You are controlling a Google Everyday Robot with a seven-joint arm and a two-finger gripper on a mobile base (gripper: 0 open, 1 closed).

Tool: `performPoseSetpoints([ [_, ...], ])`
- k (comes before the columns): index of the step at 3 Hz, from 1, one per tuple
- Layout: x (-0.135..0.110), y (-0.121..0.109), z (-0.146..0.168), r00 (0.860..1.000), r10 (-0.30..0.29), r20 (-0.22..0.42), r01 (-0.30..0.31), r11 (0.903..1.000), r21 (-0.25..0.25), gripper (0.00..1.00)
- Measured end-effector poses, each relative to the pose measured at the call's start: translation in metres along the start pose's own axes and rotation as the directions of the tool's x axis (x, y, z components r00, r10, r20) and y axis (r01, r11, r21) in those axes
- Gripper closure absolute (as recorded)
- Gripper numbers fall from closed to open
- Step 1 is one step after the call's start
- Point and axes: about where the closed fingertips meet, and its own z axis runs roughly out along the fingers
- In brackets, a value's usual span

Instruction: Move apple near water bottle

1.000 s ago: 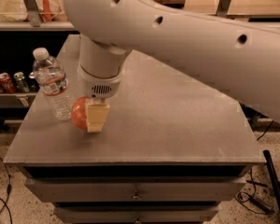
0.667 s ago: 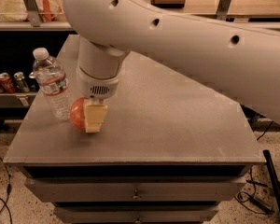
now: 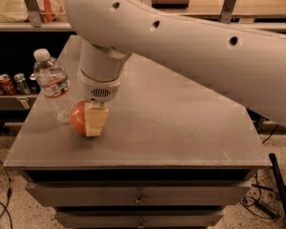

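Down at table (image 3: 181, 128) left, gripper (image 3: 85, 120) fingers (image 3: 96, 120) open at apple (image 3: 77, 118), water bottle (image 3: 52, 85) just beside; cans (image 3: 7, 83) beyond.

The grey flat-topped table (image 3: 181, 128) with drawers carries a clear plastic water bottle (image 3: 55, 87), upright near its left edge, and a round orange-red apple (image 3: 77, 119) just beside it; the pale gripper (image 3: 91, 120) is at the apple.
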Motion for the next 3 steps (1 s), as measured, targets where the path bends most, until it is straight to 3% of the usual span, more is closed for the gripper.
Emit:
performPoseSetpoints([
  [1,0.0007,-0.0003,0.0017,1.0,0.005,0.001,-0.005,1.0,-0.006,0.12],
  [2,0.0012,0.0004,0.0035,1.0,0.008,0.002,-0.008,0.9999,-0.013,0.0],
  [3,0.002,0.0,0.0038,1.0,0.01,0.002,-0.01,0.9999,-0.014,0.0],
])
